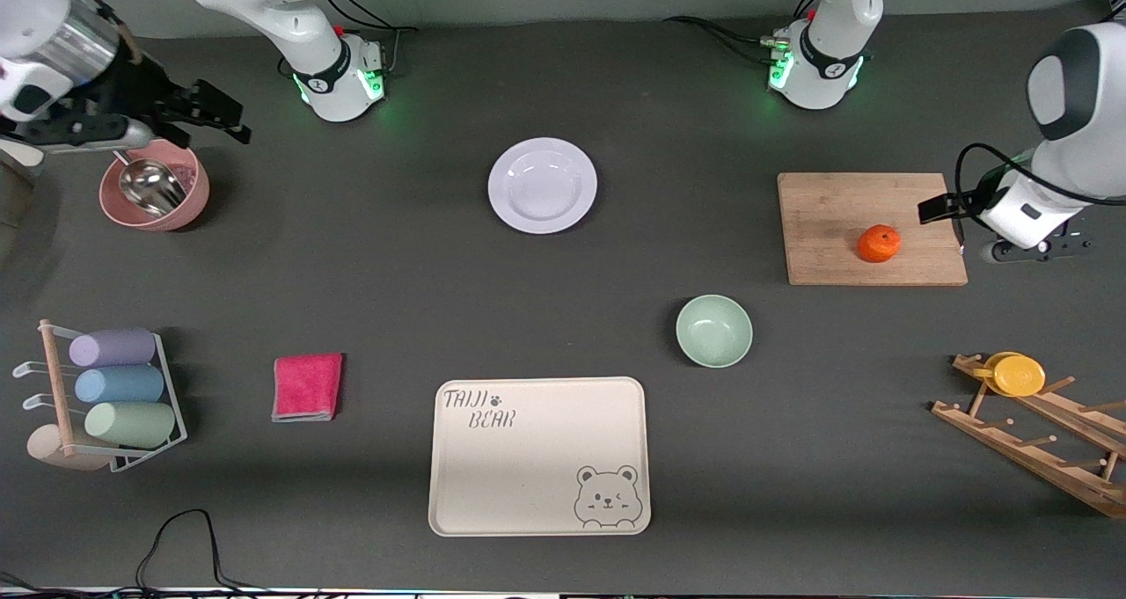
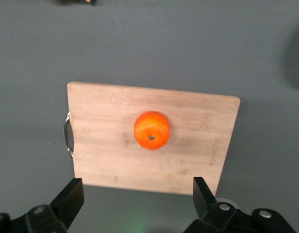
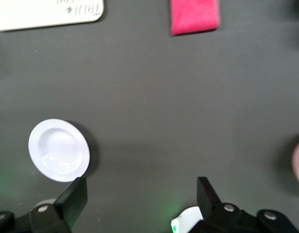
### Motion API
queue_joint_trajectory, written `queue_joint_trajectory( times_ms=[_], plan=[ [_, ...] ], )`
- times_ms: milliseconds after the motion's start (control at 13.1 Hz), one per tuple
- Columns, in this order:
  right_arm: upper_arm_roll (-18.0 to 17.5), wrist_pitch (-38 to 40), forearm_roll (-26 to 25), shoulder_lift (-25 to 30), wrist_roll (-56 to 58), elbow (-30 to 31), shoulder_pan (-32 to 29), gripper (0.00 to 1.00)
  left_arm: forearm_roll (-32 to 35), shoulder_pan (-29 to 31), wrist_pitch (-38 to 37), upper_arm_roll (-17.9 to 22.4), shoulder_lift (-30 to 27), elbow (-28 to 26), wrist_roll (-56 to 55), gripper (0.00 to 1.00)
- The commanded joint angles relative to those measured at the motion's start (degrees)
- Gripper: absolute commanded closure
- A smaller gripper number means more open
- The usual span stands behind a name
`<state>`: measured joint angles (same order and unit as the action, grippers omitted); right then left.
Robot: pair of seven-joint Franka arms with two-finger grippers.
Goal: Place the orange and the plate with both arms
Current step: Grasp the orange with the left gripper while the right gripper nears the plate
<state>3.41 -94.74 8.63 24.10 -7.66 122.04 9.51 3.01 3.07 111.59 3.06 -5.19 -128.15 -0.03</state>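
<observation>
Counter (image 1: 563, 256), dark grey. Bamboo cutting board (image 1: 871, 227), toward the left arm's end, carrying the orange (image 1: 879, 243) near its middle. Plate (image 1: 542, 185), pale lavender, bare on the counter, farther from the front camera than the bear tray (image 1: 538, 456). Left tool (image 2: 137, 206), fingers spread wide, empty, above the board's edge. Right tool (image 3: 142, 204), fingers wide, empty, high above bare counter between the plate and the pink bowl (image 1: 155, 193) at the right arm's end
</observation>
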Motion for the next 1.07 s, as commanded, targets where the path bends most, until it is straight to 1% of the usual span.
queue_joint_trajectory(
  times_ms=[0, 77, 230, 383, 460, 613, 689, 843, 996],
  plan=[
    [0.6, -6.2, 4.0, 5.1, 1.6, 9.9, 1.9, 0.0, 0.2, 0.3, 8.7, 0.3, -2.2, -8.7, -0.1, 0.0],
    [0.6, -8.0, 6.7, 5.1, 3.2, 12.0, 1.9, 0.0, 0.2, 0.3, 11.5, 0.4, -1.9, -10.7, -0.1, 0.0],
    [1.9, -11.7, 12.0, 5.0, 10.4, 16.8, 1.6, 0.0, 0.2, 0.2, 20.5, 0.3, 0.2, -14.8, -0.1, 0.0],
    [2.1, -15.2, 15.2, 4.9, 13.3, 20.6, 1.6, 0.0, 0.2, 0.3, 25.7, 0.4, 2.0, -17.2, -0.1, 0.0],
    [2.2, -17.5, 19.7, 4.0, 18.0, 23.0, 1.5, 0.0, 0.2, 0.3, 29.2, 0.4, 2.8, -19.9, -0.1, 0.0],
    [2.2, -20.6, 27.2, 2.3, 25.7, 27.0, 0.5, 0.0, 0.2, 0.3, 35.4, 0.4, 5.0, -23.1, -0.6, 0.0],
    [2.2, -22.2, 30.9, 1.0, 29.0, 28.5, 0.4, 0.0, 0.2, 0.3, 37.5, 0.4, 6.4, -23.7, -0.6, 0.0],
    [2.2, -25.1, 37.9, -2.5, 37.4, 30.9, 0.4, 0.0, 0.2, 0.3, 37.9, 0.4, 7.0, -24.3, -0.6, 0.0],
    [2.2, -26.2, 47.4, -7.4, 47.5, 32.5, 0.4, 0.0, 0.2, 0.3, 38.0, 0.4, 7.2, -24.3, -0.7, 0.0]
  ],
)
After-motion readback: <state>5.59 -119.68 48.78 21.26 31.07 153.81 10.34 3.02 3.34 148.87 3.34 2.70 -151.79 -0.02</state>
